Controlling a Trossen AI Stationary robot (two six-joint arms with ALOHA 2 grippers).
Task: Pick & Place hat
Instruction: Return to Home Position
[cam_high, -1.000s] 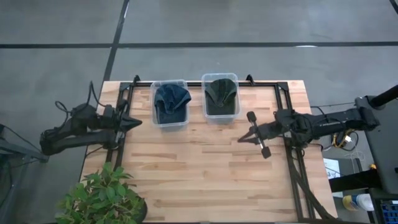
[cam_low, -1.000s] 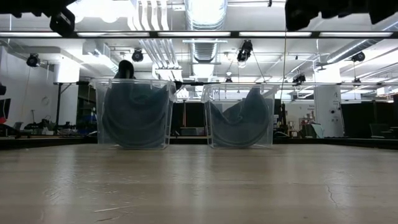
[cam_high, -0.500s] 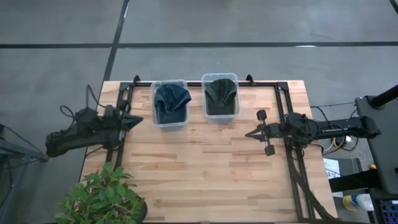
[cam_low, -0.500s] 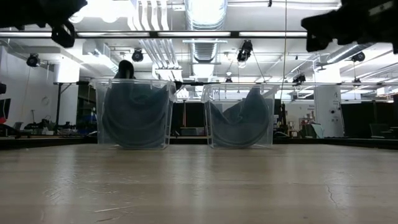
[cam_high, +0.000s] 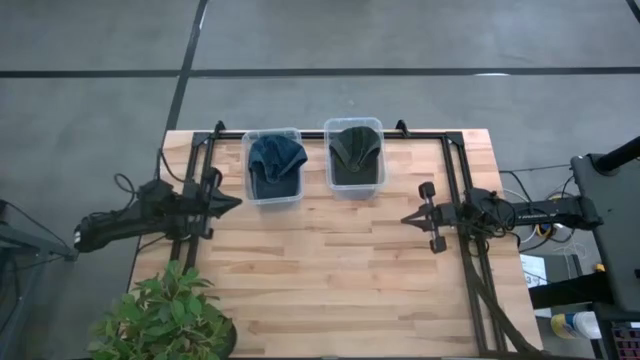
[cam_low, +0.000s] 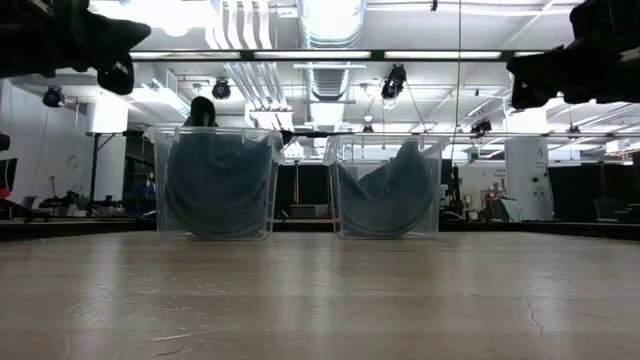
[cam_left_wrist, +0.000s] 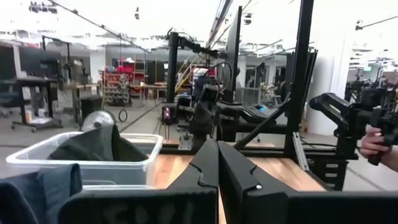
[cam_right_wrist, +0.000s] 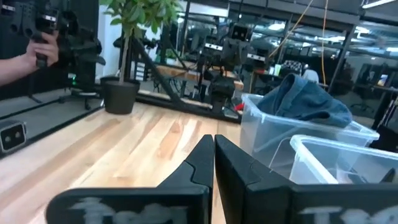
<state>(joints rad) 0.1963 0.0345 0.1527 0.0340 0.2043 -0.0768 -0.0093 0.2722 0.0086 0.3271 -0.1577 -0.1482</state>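
– Where's your blue fabric cap (cam_high: 276, 160)?
– In the left clear plastic bin (cam_high: 273, 201). A darker cap (cam_high: 355, 148), possibly green, lies in the right clear plastic bin (cam_high: 354, 187).
– Your grippers?
– The left gripper (cam_high: 236, 202) is at the light wooden table's (cam_high: 320, 270) left edge and the right gripper (cam_high: 405, 218) near its right edge. Both have their fingers pressed together.

Wooden table (cam_high: 330, 270) — left bin (cam_high: 275, 199), right bin (cam_high: 355, 186)

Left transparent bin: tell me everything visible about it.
The left transparent bin is a clear plastic rectangular tub with rounded corners, open-topped, standing upright on the wooden table near its far edge. Crumpled blue cap fabric fills it. It stands beside the second bin, a gap between them.
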